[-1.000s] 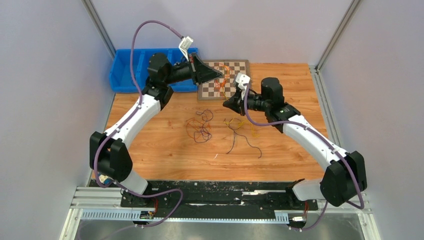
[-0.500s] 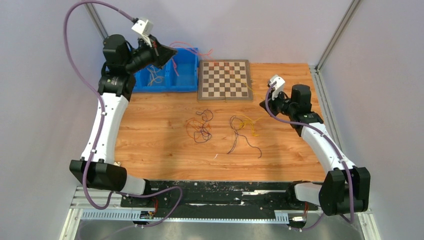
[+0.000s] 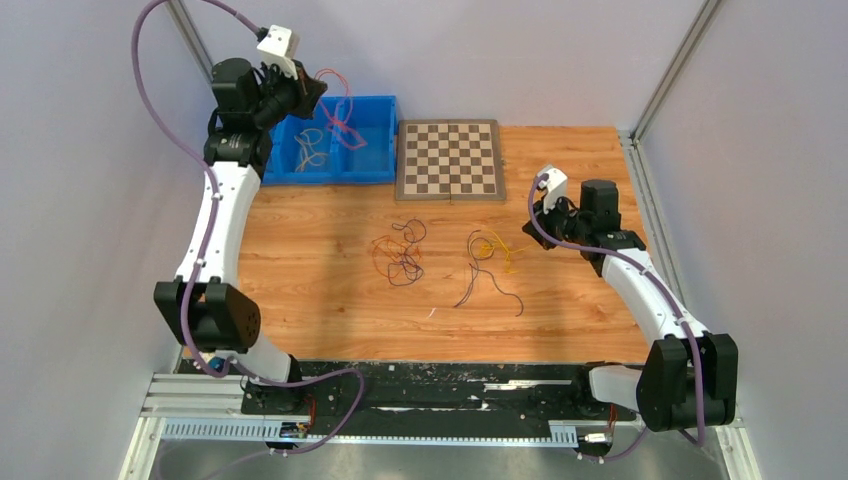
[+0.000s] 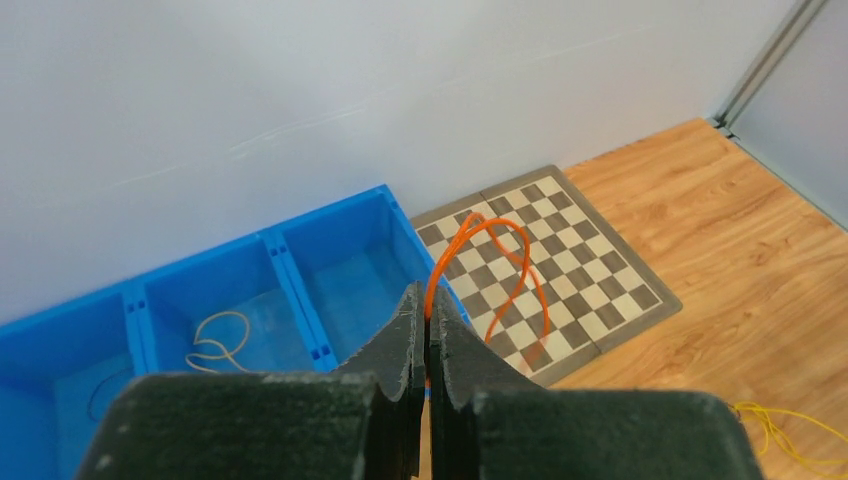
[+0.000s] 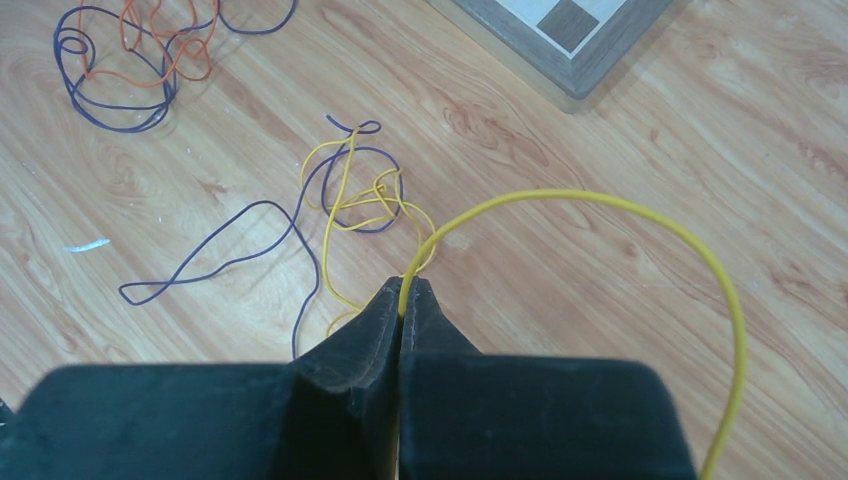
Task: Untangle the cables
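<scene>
Left tool is pinching an orange cable over the bin, right tool a yellow cable; best lowering before releasing

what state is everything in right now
left gripper, shut on orange cable, raised by the blue bin
right gripper, shut on yellow cable, low over the table
orange cable, pinched, loop hanging free
yellow cable, pinched, arcing up from the yellow-purple tangle
purple-orange tangle, lying loose, untouched
blue bin, whitish cable in one compartment
chessboard, flat, bare
</scene>
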`<control>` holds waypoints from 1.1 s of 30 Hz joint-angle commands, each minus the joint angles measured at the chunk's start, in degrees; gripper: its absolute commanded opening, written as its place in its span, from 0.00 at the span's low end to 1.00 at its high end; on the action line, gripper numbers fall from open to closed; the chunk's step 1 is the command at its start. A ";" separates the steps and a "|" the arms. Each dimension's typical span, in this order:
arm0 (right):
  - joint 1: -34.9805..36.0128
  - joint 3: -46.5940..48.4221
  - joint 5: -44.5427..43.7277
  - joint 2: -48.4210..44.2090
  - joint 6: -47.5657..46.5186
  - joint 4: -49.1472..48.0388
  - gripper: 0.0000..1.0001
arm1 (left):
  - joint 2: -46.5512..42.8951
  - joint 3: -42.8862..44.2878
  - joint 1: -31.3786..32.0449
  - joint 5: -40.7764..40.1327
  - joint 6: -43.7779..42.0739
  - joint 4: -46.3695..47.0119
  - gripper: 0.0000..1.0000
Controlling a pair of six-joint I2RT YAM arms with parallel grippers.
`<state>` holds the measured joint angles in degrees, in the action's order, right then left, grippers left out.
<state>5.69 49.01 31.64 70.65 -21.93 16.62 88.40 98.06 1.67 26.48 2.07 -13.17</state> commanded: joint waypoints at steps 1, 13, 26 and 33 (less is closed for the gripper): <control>0.01 2.67 2.40 -0.84 1.58 1.00 0.00 | 6.76 3.91 -0.31 3.00 5.83 7.11 0.00; 0.09 7.85 3.53 1.97 4.63 3.86 0.00 | 30.09 19.85 -0.27 3.83 7.11 11.63 0.07; 1.21 13.37 13.52 5.65 6.68 5.50 0.00 | 22.58 12.95 -0.07 20.86 -1.77 0.89 0.89; 3.52 12.26 11.37 8.92 0.20 9.76 0.00 | 7.07 -9.87 8.70 27.27 -15.68 -9.42 0.88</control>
<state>8.47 60.60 42.70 76.99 -17.02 22.87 104.38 96.29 4.51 46.92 -4.19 -16.97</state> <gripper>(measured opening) 0.003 0.890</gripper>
